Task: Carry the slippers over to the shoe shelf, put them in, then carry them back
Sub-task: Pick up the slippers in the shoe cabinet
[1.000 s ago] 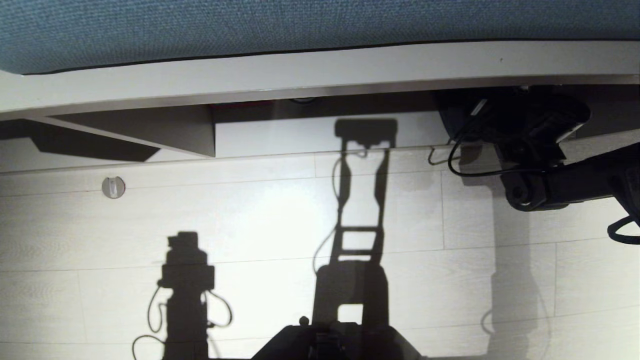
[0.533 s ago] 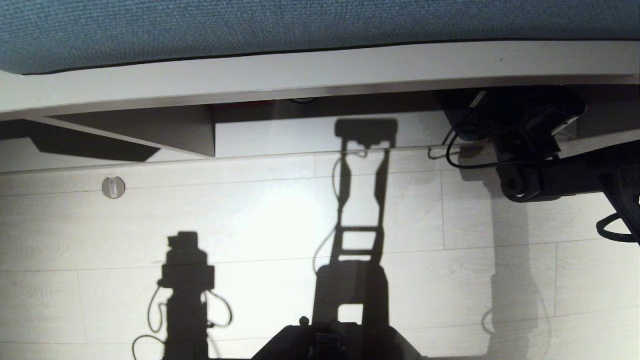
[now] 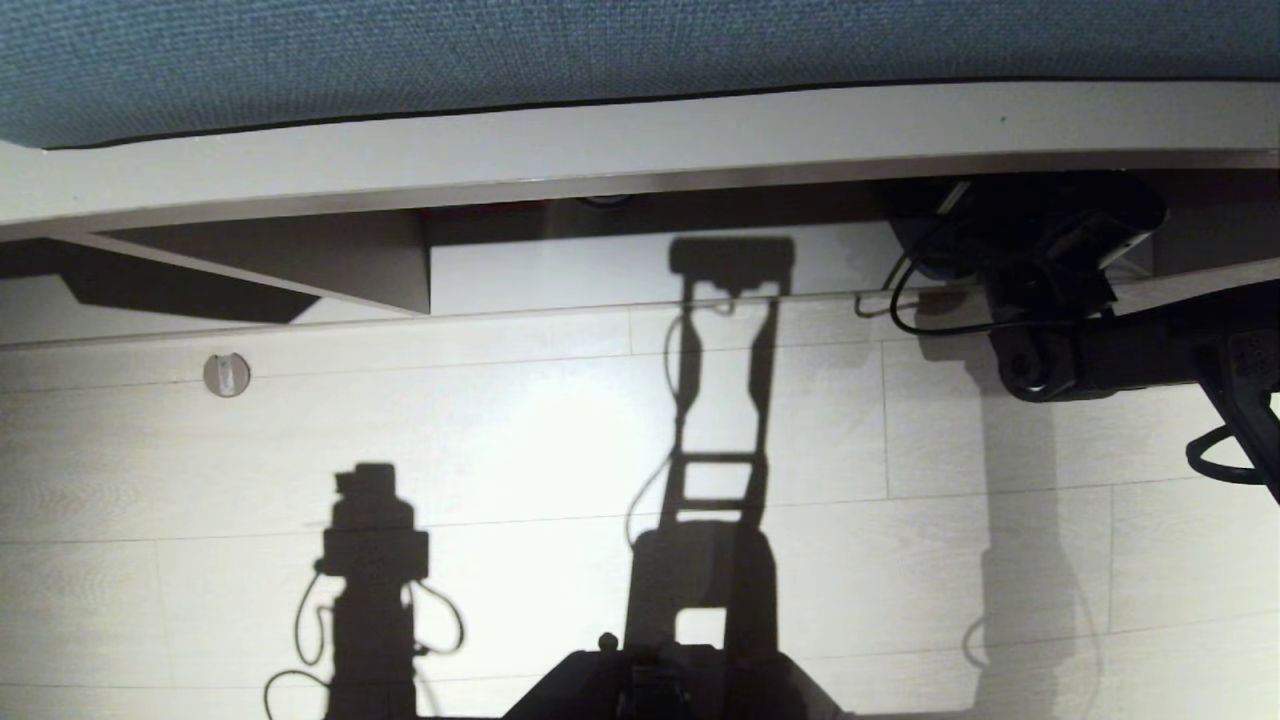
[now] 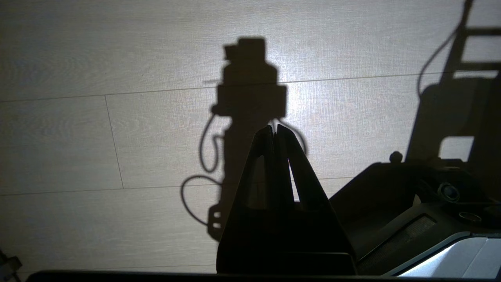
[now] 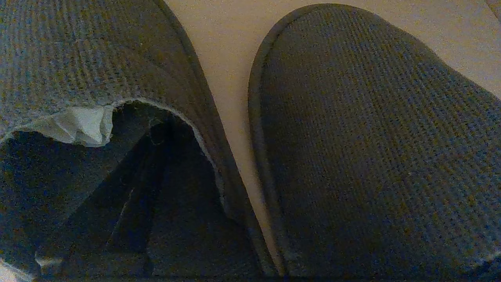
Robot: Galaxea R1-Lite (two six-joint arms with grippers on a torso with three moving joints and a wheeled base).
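Note:
In the right wrist view the two grey-blue slippers lie side by side on the pale floor of the shoe shelf (image 5: 219,47). The left slipper (image 5: 78,58) shows its opening and the right slipper (image 5: 372,137) shows its closed upper. My right gripper (image 5: 250,168) is open, with one dark finger (image 5: 129,203) inside the left slipper's opening and the other finger hidden. In the head view the right arm (image 3: 1100,350) reaches into the shoe shelf (image 3: 560,275) under the bench board, which hides the slippers. My left gripper (image 4: 274,131) hangs shut and empty over the floor.
A blue cushion (image 3: 600,50) tops the pale bench board (image 3: 640,150). A slanted wooden support (image 3: 330,260) stands in the shelf at the left. A round floor fitting (image 3: 227,374) lies before it. The robot's base (image 3: 660,685) shows at the bottom edge.
My right arm's wrist has shifted a little farther in under the bench board. The gripper has stayed open, and the left arm has not moved.

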